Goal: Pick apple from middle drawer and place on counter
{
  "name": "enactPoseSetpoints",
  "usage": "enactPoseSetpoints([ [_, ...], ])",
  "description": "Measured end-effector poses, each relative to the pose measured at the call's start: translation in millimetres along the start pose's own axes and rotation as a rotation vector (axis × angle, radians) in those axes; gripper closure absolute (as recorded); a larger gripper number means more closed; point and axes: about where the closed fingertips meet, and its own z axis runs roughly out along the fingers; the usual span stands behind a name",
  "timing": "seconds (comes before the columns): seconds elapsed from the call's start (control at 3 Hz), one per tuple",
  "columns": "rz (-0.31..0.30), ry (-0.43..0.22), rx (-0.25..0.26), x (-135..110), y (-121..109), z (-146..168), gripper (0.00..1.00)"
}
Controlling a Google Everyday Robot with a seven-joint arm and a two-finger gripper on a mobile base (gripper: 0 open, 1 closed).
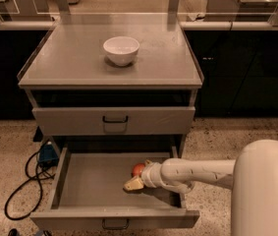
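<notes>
The apple [137, 169], small and red-orange, lies on the floor of the open middle drawer [92, 183], right of its middle and toward the back. My gripper [136, 175] reaches in from the right on a white arm [202, 173]. It is open, with one pale finger [132, 184] in front of the apple and the other just behind it, so the apple sits between them. The counter [79, 63] is the grey cabinet top above.
A white bowl [121, 49] stands on the counter near its middle. A shut drawer front with a black handle [115, 119] is above the open drawer. A black cable [28, 181] and a blue box [46, 155] lie on the floor at the left. Steel worktops run behind.
</notes>
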Motion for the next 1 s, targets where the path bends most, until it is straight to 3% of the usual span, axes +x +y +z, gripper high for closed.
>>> enactPoseSetpoints([
  [1.0,0.0,0.0,0.0,0.0,0.1,0.0,0.89],
])
